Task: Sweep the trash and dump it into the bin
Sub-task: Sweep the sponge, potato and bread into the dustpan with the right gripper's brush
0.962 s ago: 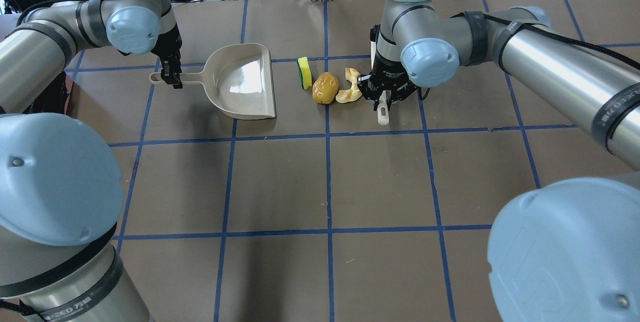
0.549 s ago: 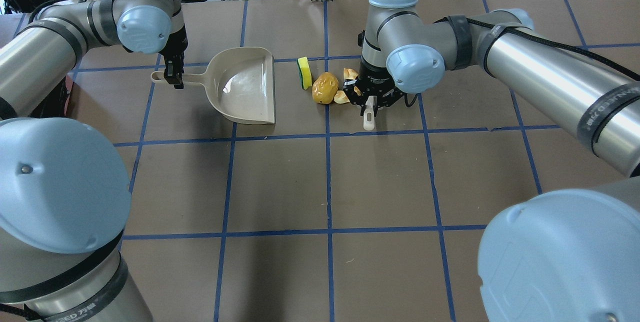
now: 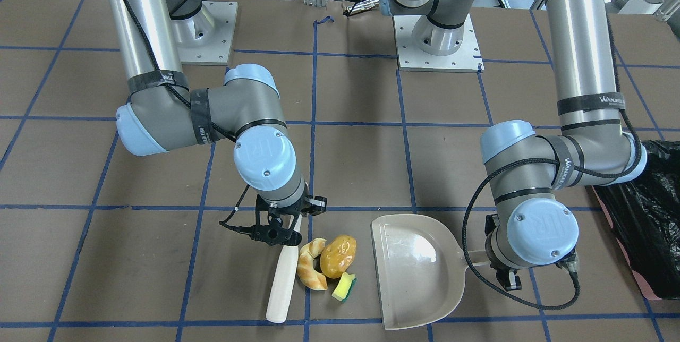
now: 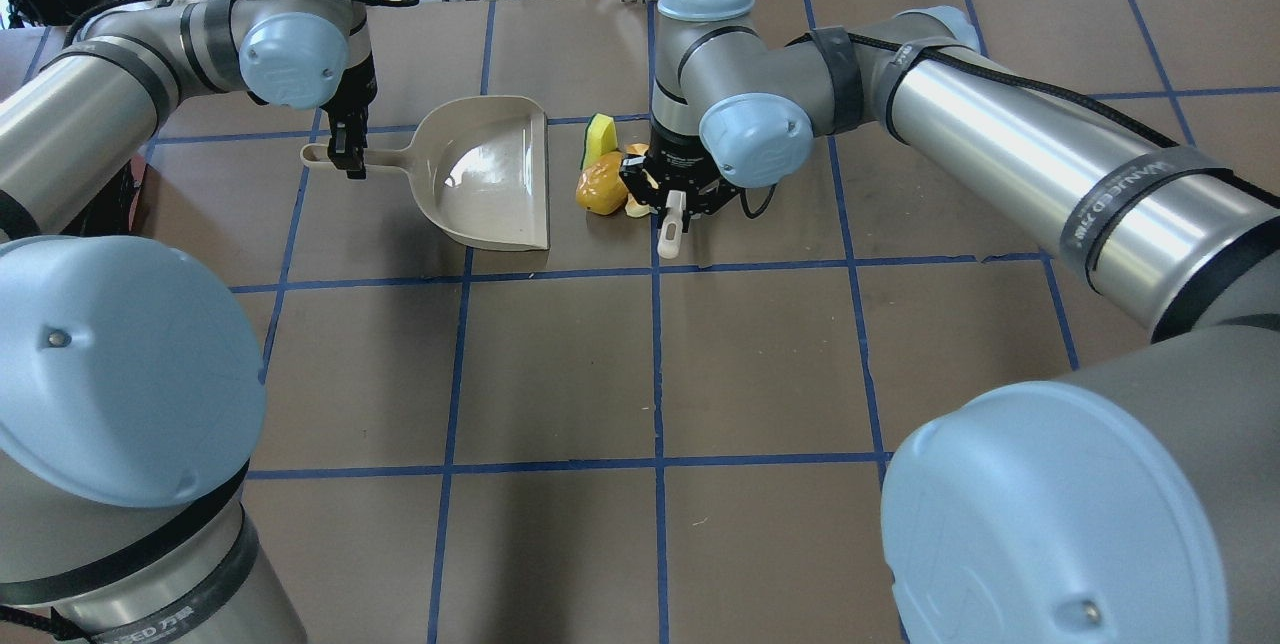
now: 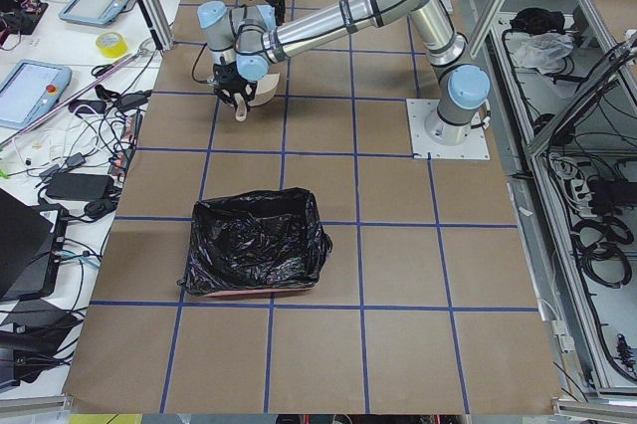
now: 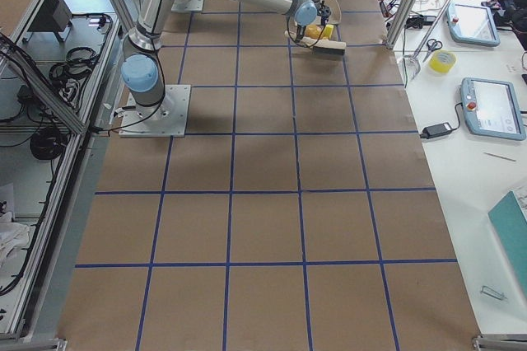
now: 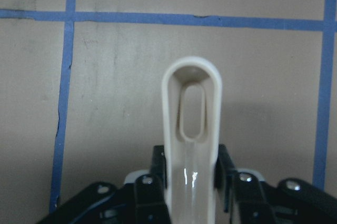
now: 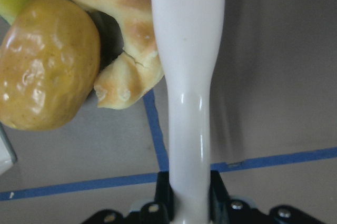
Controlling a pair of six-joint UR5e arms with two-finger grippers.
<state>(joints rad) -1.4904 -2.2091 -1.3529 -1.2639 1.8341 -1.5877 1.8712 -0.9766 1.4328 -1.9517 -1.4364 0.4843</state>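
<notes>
Croissant point(image 3: 311, 273), potato-like lump point(image 3: 338, 255) and sponge piece point(image 3: 344, 287) — pushed over in the last second by the white-handled brush point(image 3: 283, 283) clamped in the right gripper point(image 3: 276, 228), now bunched just short of the dustpan point(image 3: 419, 262) mouth, its handle clenched by the left gripper point(image 4: 347, 159) — sweep-in looks close, bin point(image 5: 257, 245) well apart.

Left arm point(image 3: 581, 28) and right arm point(image 3: 141, 18): polished silver tubes, grey joints, pale blue round caps point(image 3: 264, 159). Black braided cables point(image 3: 467, 214) run under black bands point(image 3: 589, 103) lettered white. Left end effector point(image 4: 346, 162) and right end effector point(image 3: 277, 234) are black. White screwed base plates point(image 3: 462, 60).
</notes>
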